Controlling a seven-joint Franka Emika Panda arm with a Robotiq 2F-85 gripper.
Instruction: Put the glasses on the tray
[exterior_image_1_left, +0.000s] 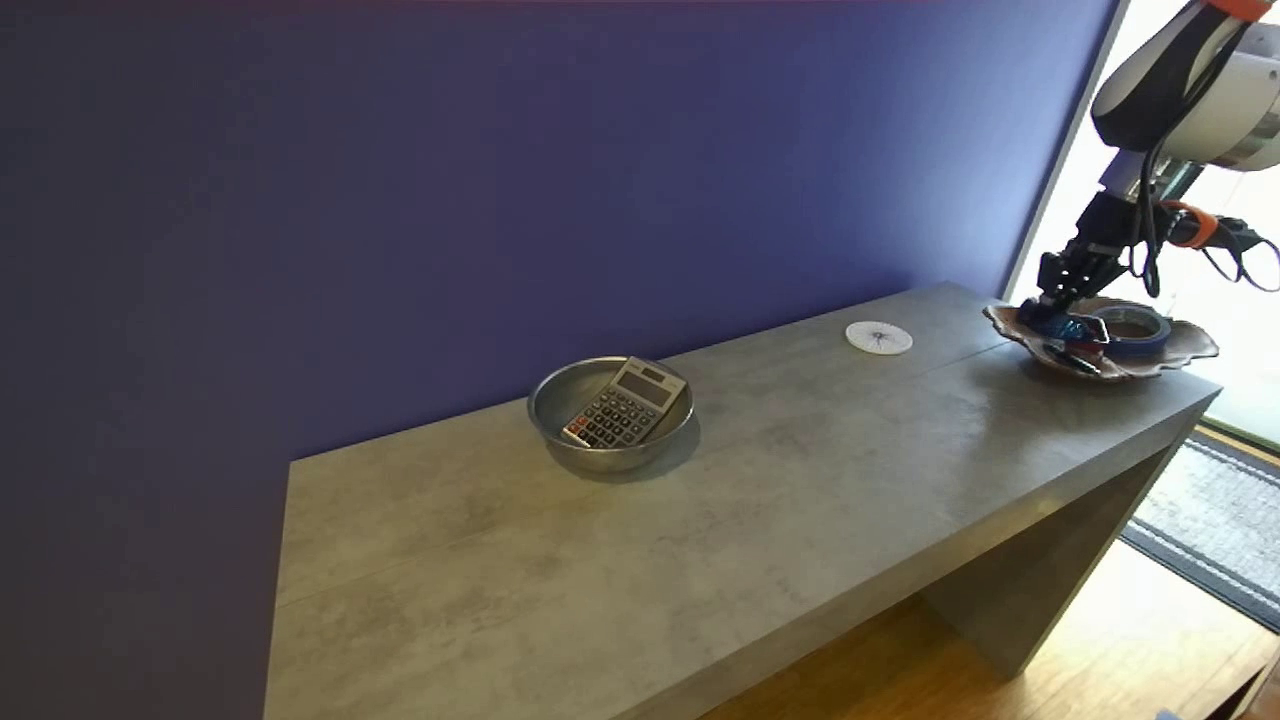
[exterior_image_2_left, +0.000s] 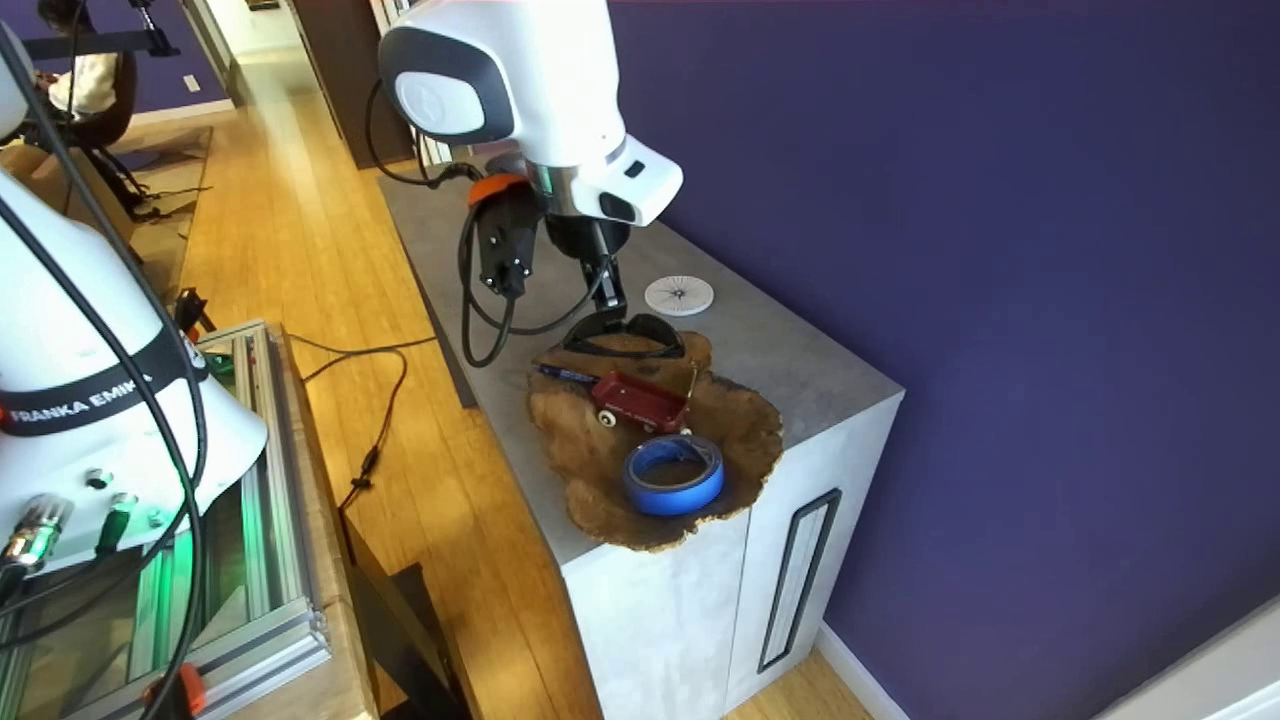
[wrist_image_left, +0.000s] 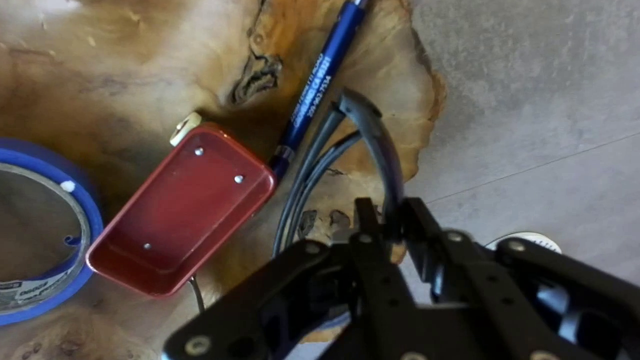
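The glasses are dark sunglasses. In an exterior view the glasses (exterior_image_2_left: 650, 338) are at the far end of the tray, and they also show in an exterior view (exterior_image_1_left: 1052, 322). In the wrist view one curved part of the glasses (wrist_image_left: 375, 135) rises from between the fingertips, with thin folded temples beside it. My gripper (wrist_image_left: 389, 217) is closed in on the glasses from above, fingers pointing down. The tray is a shallow brown wooden dish with an uneven rim (exterior_image_2_left: 585, 500); it also shows in an exterior view (exterior_image_1_left: 1195, 343). I cannot tell whether the glasses touch it.
On the tray lie a red toy wagon (exterior_image_2_left: 640, 400), a blue pen (wrist_image_left: 320, 80) and a blue tape roll (exterior_image_2_left: 675, 497). A white disc (exterior_image_1_left: 879, 338) lies on the grey tabletop by the wall. A metal bowl (exterior_image_1_left: 560, 440) holding a calculator (exterior_image_1_left: 625, 403) stands further along.
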